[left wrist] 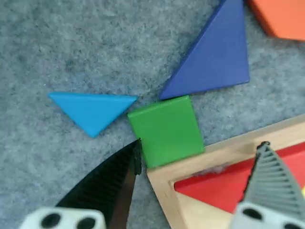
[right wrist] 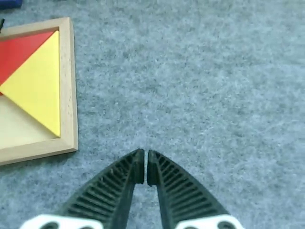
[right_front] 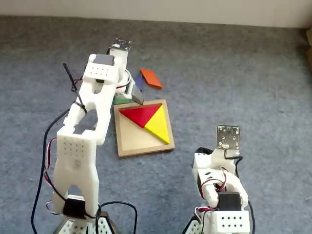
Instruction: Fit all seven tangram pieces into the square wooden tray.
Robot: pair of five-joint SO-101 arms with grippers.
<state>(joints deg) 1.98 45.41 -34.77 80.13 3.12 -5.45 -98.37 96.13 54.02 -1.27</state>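
The square wooden tray (right_front: 120, 141) lies on the grey carpet and holds a red triangle (right_front: 140, 115) and a yellow triangle (right_front: 159, 126). Just off its far left corner sit a green square (left wrist: 164, 131), a light blue triangle (left wrist: 93, 110), a dark blue triangle (left wrist: 214, 57) and an orange piece (right_front: 151, 78). My left gripper (left wrist: 200, 144) is open over that corner: the black finger (left wrist: 119, 176) is beside the green square, the grey finger (left wrist: 269, 176) over the red triangle (left wrist: 219, 188). Nothing is held. My right gripper (right wrist: 145, 160) is shut and empty above bare carpet, to the right of the tray (right wrist: 69, 86).
The right arm (right_front: 219, 190) is folded back near the front edge, right of the tray. The left arm (right_front: 80, 146) stretches along the tray's left side. Open carpet lies to the right of and beyond the tray.
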